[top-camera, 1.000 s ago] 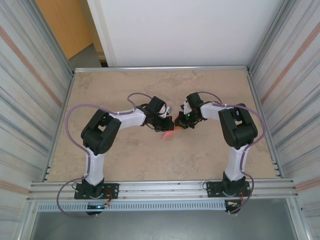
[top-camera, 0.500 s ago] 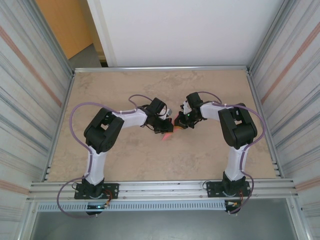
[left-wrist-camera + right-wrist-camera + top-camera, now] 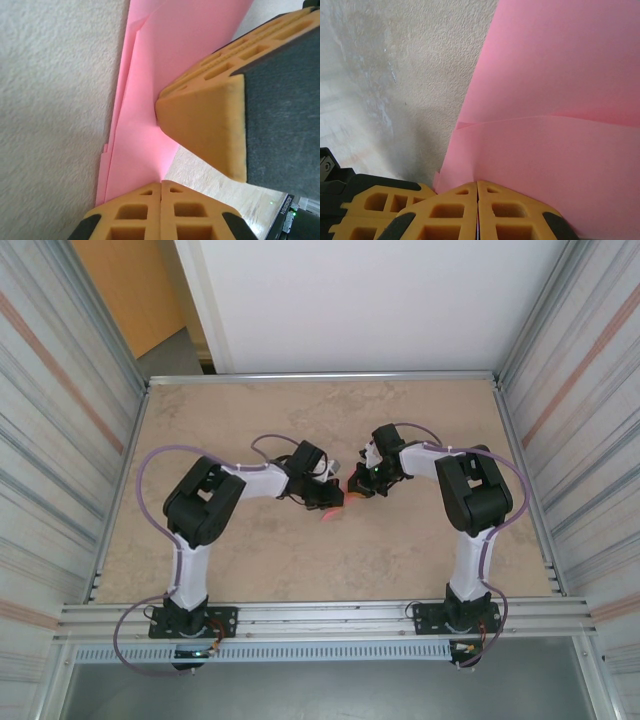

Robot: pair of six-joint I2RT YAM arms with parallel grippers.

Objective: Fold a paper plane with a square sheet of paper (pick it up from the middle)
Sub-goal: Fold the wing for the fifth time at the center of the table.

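The square sheet of paper (image 3: pixel 332 513) is pink and folded into layers, held low over the middle of the table by my right gripper. My left gripper (image 3: pixel 328 499) comes in from the left, its tips (image 3: pixel 161 184) shut, and the pink sheet (image 3: pixel 150 90) runs under them. From the right, my right gripper (image 3: pixel 354 487) is shut (image 3: pixel 478 183) on the sheet's layered edge (image 3: pixel 545 150). One right finger (image 3: pixel 210 127) presses against the sheet in the left wrist view.
The beige marbled tabletop (image 3: pixel 400 560) has free room all around the arms. Corrugated metal walls (image 3: pixel 60 440) stand left and right, and a white panel (image 3: pixel 360 300) closes the back. The left gripper's orange fingers (image 3: pixel 375 205) sit just beside the right gripper's.
My left arm has shifted a little, drawing its gripper slightly left and toward me. The paper stays pinched in my right gripper and the right arm has hardly moved.
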